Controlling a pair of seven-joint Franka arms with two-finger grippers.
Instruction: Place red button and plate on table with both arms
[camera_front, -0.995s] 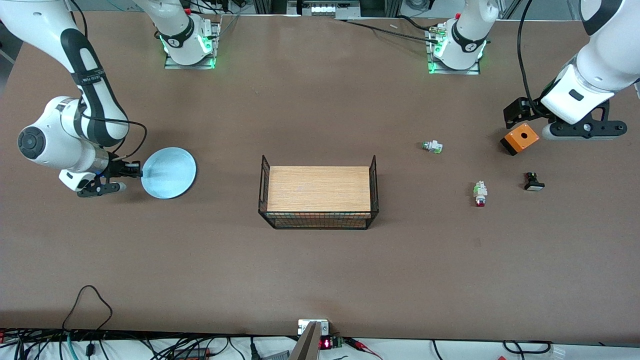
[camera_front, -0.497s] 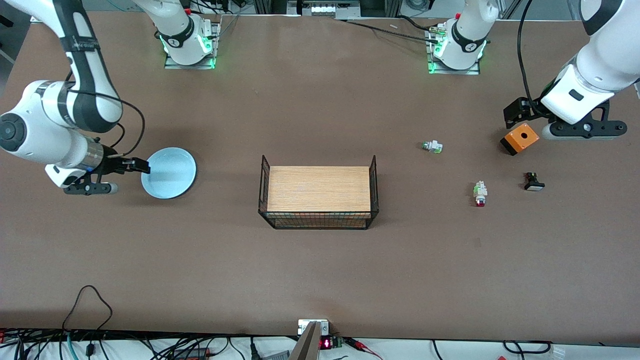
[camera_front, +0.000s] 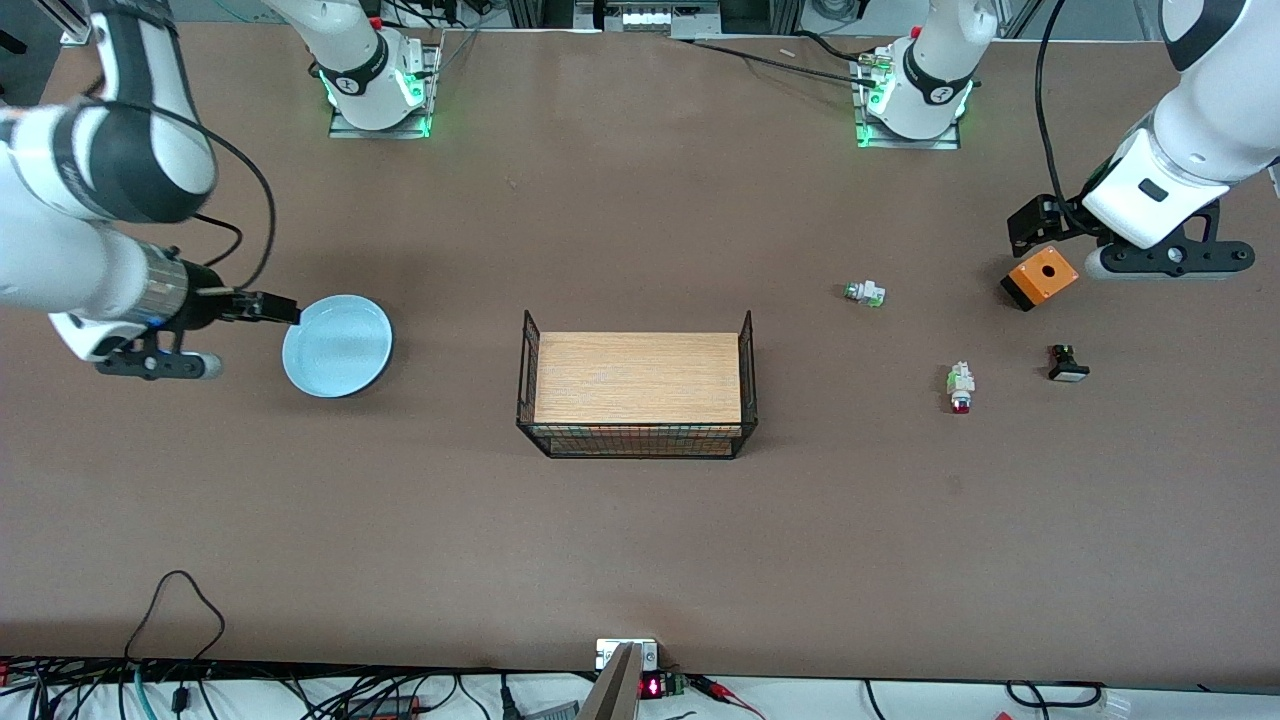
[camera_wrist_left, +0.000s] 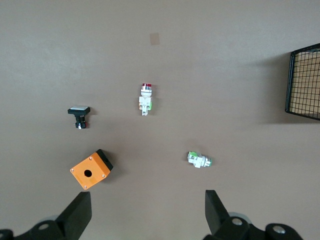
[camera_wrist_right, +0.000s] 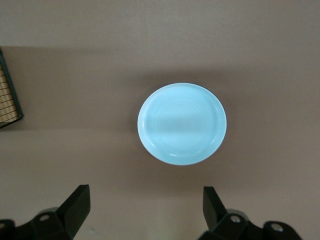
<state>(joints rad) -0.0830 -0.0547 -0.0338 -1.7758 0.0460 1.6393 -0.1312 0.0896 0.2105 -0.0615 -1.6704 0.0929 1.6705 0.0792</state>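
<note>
The light blue plate (camera_front: 337, 346) lies flat on the brown table (camera_front: 640, 560) toward the right arm's end; it also shows in the right wrist view (camera_wrist_right: 182, 123). My right gripper (camera_front: 272, 306) is open and empty, raised over the plate's rim at that end (camera_wrist_right: 145, 194). The red button (camera_front: 960, 388) lies on its side on the table toward the left arm's end, also seen in the left wrist view (camera_wrist_left: 145, 97). My left gripper (camera_front: 1035, 228) is open and empty, held in the air over the table beside an orange box (camera_front: 1041, 277), well away from the button (camera_wrist_left: 146, 200).
A wood-bottomed black wire basket (camera_front: 637, 392) stands mid-table. Near the red button lie a green-tipped button part (camera_front: 864, 293) and a black one with a white cap (camera_front: 1067, 364). Cables run along the table edge nearest the front camera.
My right arm has lifted and drawn back from the plate toward its end of the table, the gripper open and empty. The plate, the button and the left arm have not moved.
</note>
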